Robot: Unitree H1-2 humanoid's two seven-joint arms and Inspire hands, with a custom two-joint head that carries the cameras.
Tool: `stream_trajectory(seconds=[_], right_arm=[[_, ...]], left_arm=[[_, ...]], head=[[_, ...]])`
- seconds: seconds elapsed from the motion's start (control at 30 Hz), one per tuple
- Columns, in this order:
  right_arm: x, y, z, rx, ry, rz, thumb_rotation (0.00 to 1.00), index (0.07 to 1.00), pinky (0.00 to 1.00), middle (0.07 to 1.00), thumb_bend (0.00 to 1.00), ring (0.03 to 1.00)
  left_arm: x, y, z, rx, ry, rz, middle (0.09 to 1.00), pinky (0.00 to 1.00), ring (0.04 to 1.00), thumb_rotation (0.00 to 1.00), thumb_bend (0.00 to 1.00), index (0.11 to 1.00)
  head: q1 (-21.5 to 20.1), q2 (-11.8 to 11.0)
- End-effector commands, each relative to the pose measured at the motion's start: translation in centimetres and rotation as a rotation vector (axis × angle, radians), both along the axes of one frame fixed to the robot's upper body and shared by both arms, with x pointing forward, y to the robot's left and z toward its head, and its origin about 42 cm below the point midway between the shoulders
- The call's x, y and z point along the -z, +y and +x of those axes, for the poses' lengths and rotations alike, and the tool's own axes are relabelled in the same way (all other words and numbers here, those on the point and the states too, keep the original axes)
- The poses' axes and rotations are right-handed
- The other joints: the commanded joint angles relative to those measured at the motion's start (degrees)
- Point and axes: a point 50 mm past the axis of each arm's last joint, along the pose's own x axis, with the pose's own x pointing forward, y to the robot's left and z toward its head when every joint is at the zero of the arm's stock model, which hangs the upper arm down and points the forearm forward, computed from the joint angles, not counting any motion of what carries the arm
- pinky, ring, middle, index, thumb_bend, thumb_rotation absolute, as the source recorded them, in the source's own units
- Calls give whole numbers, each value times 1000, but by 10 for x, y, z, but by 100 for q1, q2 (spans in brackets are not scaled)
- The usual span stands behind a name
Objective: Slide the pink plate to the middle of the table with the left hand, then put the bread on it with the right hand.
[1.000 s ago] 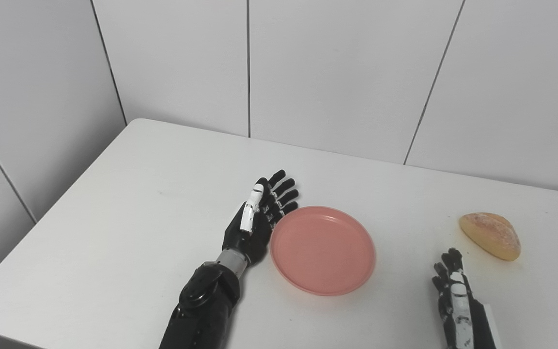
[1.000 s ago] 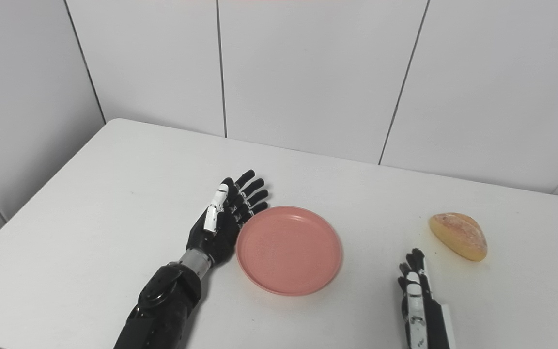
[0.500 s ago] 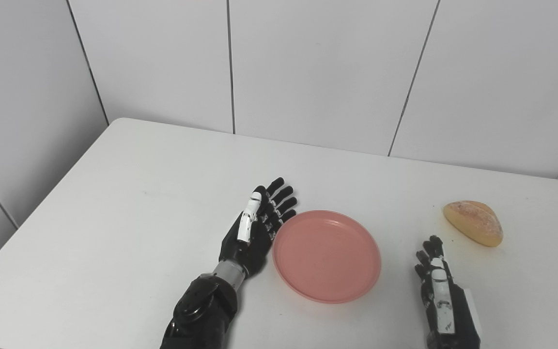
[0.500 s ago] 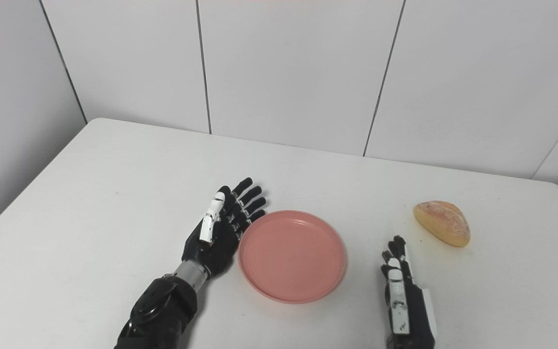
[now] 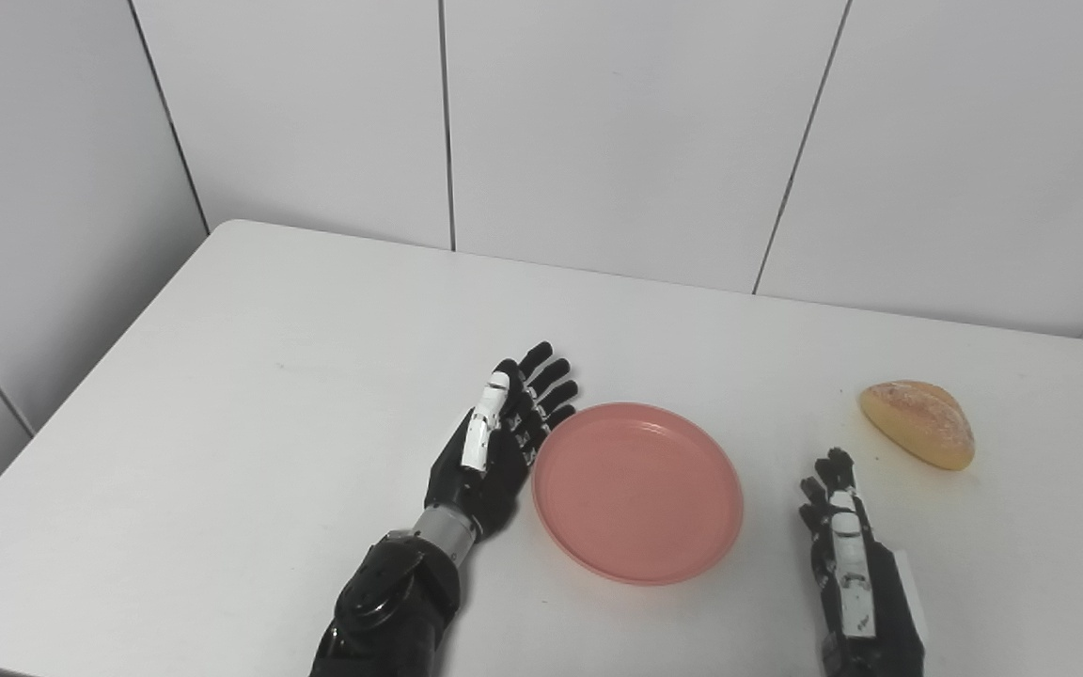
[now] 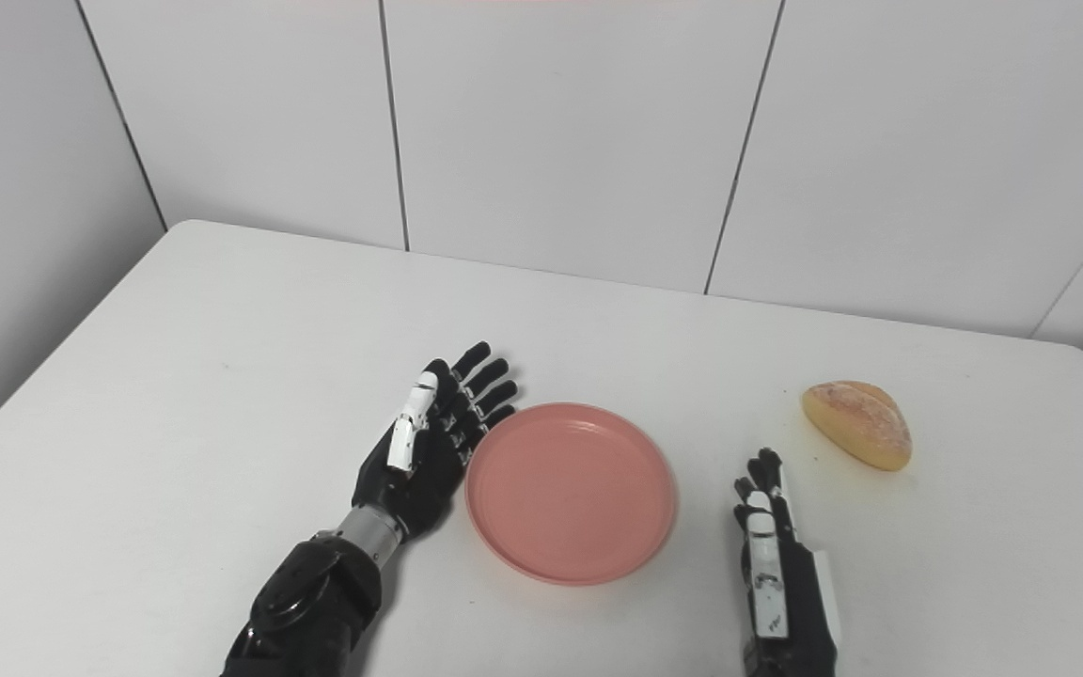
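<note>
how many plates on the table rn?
1. One pink plate near the middle of the table, beside the left hand; the bread lies apart to its right. Nothing in view could hide another.

Bare table (image 5: 250, 376) is seen left and behind. The pink plate (image 5: 637, 491) is flanked by the left hand (image 5: 494, 442), edge-on against its rim. Open tabletop lies between right hand (image 5: 847, 555) and bread (image 5: 919, 436).

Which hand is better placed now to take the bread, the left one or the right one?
The right hand, probably. It is open and empty, and the bread lies just beyond it. The left hand rests against the left side of the pink plate.
</note>
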Motion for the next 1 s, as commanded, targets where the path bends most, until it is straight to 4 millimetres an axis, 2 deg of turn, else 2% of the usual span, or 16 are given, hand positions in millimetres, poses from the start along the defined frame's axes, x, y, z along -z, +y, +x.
stream_trajectory(seconds=[0.0,0.23,0.47,0.83,0.97], right_arm=[[-16,3,4,4,-64,6,1000,998,1000,993,301,978],[-21,1,3,22,-83,-35,1000,990,966,981,298,961],[-36,-6,4,45,-125,-66,1000,991,962,984,335,960],[-78,-23,7,85,-263,-127,1000,981,982,973,353,956],[-94,-32,12,123,-319,-210,1000,969,966,963,373,948]], left_arm=[[14,-1,-7,-4,60,19,940,942,931,1000,395,926],[16,0,-8,-17,62,17,941,947,934,1000,395,925],[17,1,-9,-34,55,46,932,941,927,1000,393,915],[22,1,-10,-46,40,77,926,934,918,1000,397,915],[25,4,-11,-49,44,73,926,937,919,1000,401,913]], head=[[-23,-6],[-163,-15],[-326,-27],[-685,-141],[-870,-219]])
